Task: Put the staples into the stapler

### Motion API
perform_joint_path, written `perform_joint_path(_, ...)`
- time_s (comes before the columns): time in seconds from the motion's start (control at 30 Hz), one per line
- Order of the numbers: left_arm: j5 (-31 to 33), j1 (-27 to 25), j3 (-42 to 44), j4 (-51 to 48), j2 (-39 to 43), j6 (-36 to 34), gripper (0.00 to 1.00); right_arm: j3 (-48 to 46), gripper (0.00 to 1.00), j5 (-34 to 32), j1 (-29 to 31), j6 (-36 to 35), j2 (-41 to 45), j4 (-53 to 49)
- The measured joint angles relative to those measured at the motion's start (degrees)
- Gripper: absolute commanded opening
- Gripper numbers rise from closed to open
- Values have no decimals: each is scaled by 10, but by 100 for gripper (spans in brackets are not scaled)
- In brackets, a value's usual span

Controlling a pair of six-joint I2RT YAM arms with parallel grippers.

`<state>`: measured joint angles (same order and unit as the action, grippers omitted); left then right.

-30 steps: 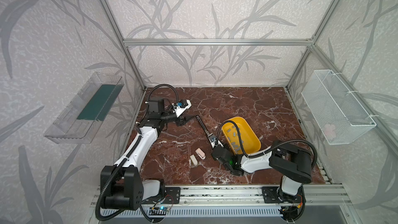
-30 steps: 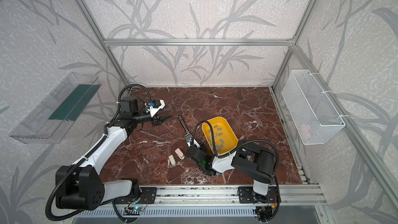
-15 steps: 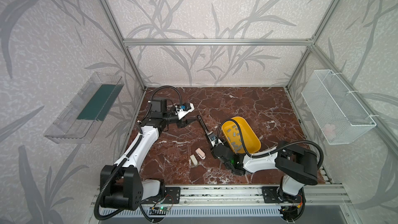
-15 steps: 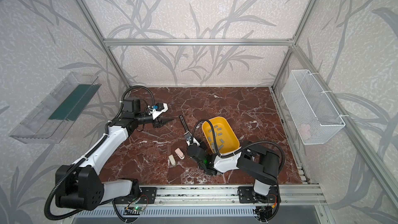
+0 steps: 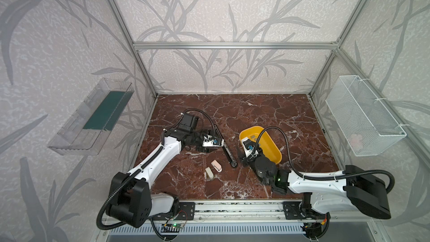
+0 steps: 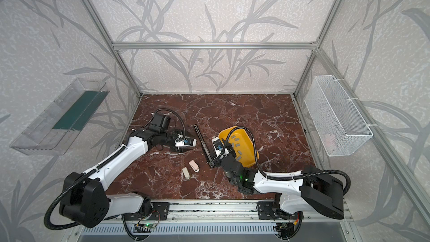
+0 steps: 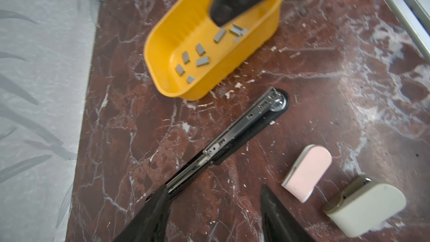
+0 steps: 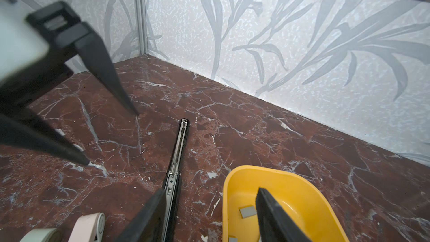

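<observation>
Lab robot cell: alu frame, printed wall panels, base rail.

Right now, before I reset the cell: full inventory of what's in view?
stapler: 1, black with a metal channel, opened flat mid-table
staples: about nine showing, grey, loose in the tray
tray: 1, yellow, on the table right of the stapler
pink mini stapler: 1, pink, near the table's front
beige mini stapler: 1, beige, beside the pink one
wall bin: 1, clear with a green floor, left wall
wire basket: 1, white, right wall; pale item inside, unclear
table: 1, red-brown marble
left gripper: black, open, empty, left of the stapler
right gripper: black, open, empty, between the stapler's near end and the tray
</observation>
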<state>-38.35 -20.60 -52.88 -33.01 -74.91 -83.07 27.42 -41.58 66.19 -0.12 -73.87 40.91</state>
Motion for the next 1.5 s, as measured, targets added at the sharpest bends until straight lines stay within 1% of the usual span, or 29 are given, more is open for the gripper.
perform_joint_path(0.1,46,-40,7,-27,-3,-34,61,0,62,-4,-2,-7,0,1)
perform_joint_path(0.2,79,-75,7,-47,-9,-49,59,0,63,-8,-3,-11,-1,4)
perform_joint_path(0.33,113,-115,6,-71,-27,-53,59,0,63,-13,-3,-16,-3,5)
perform_joint_path(0.43,142,-144,3,-84,-54,-55,56,0,64,-15,-3,-18,-3,5)
perform_joint_path(0.53,175,-175,1,-93,-84,-55,55,0,64,-16,-3,-19,-3,5)
perform_joint_path(0.63,199,-195,1,-98,-99,-56,53,0,64,-17,-3,-18,-3,5)
perform_joint_path(0.9,244,-214,3,-86,-109,-65,48,0,64,-17,-3,-16,-3,5)
perform_joint_path(1.1,263,-221,3,-85,-134,-66,48,0,64,-17,-5,-16,-4,5)
perform_joint_path(1.2,267,-222,3,-85,-142,-66,47,0,64,-17,-5,-16,-7,5)
perform_joint_path(1.5,278,-231,1,-85,-152,-65,42,0,64,-17,-5,-16,-11,-3)
